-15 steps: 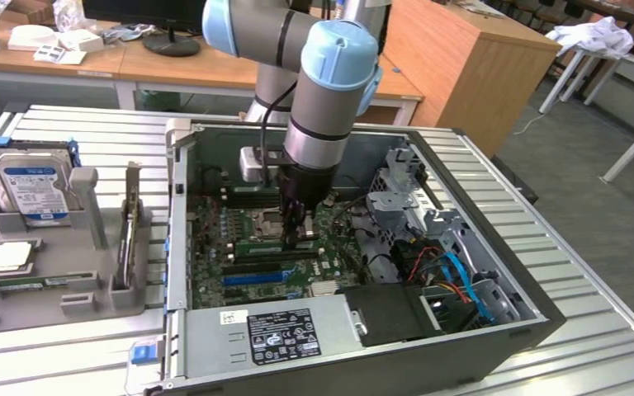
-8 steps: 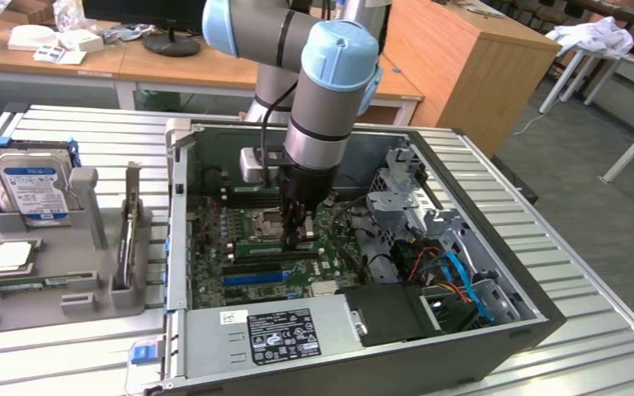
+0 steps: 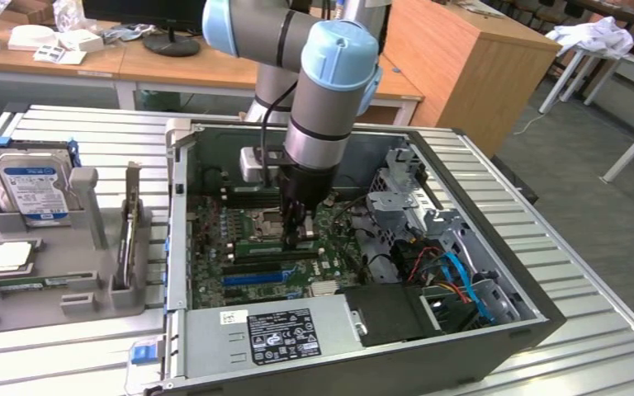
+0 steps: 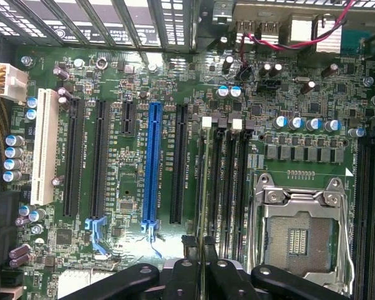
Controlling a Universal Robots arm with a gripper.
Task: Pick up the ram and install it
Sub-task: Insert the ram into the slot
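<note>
Item: ram (image 4: 204, 187), edge-on, clenched between the fingers (image 4: 189, 265) of the gripper (image 3: 300, 239), at the memory slots (image 4: 230, 187) between CPU socket (image 4: 298, 234) and blue expansion slot (image 4: 152, 169).
Hazards: a tilted or offset stick would likely jam on the slot wall; closed latches would block seating; hard pressing could flex the motherboard (image 4: 131, 187).

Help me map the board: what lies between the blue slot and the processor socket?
In the wrist view, between the blue slot and the processor socket: one black slot, then the ram, seen edge-on, and the black memory slots.
</note>
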